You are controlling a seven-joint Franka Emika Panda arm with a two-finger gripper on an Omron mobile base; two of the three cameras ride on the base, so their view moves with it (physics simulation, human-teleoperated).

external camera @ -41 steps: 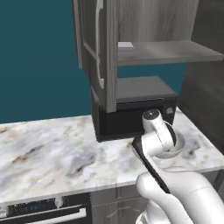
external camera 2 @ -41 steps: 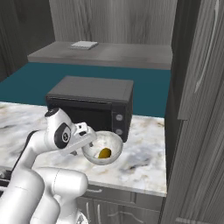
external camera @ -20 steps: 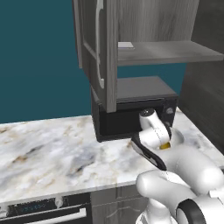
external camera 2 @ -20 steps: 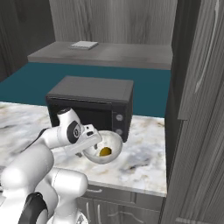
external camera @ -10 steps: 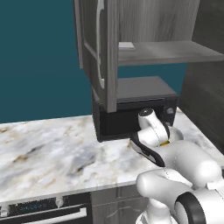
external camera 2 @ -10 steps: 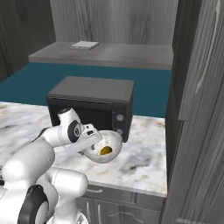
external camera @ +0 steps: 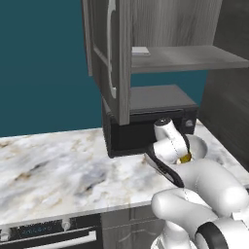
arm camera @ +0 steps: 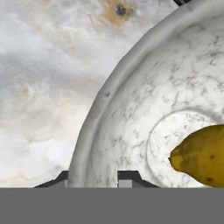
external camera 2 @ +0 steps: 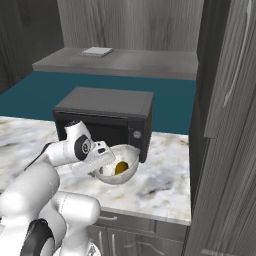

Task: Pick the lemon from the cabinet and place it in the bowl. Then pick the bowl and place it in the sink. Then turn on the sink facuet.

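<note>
The countertop (external camera: 58,170) is glossy marble, cream veined with grey and rust, with an oven's dark control strip (external camera: 34,232) under its front edge. Above it hangs the cabinet (external camera: 146,44), grey wood-grain, its door (external camera: 109,53) swung open with a curved silvery handle (external camera: 112,48); a small flat white thing (external camera: 141,50) lies on its shelf. Beneath sits a boxy matte black microwave (external camera: 146,121).

Just in front of the microwave's right end, on the counter, stands the bowl (external camera 2: 117,170), round, deep and smooth, white with faint grey crackle. The lemon (external camera 2: 120,168) lies inside on the bowl's flat bottom, a dull yellow-orange oval with dark pitted specks; in the hand view it (arm camera: 201,155) sits inside the circular base ring.

The gripper (arm camera: 98,178) is at the bowl's near rim: in the hand view the two dark fingertips (arm camera: 129,177) straddle the thick rounded wall (arm camera: 94,144), one outside and one inside, close against it, so the fingers appear pinched on the rim.

Compared with a second ago, the microwave lies where it was, but the bowl has tilted a little with the lemon in it; the arm's white elbow has folded lower and nearer the base cameras, and the hand sits tighter to the bowl. Tall dark wood-grain panels (external camera 2: 225,125) stand at the right.
</note>
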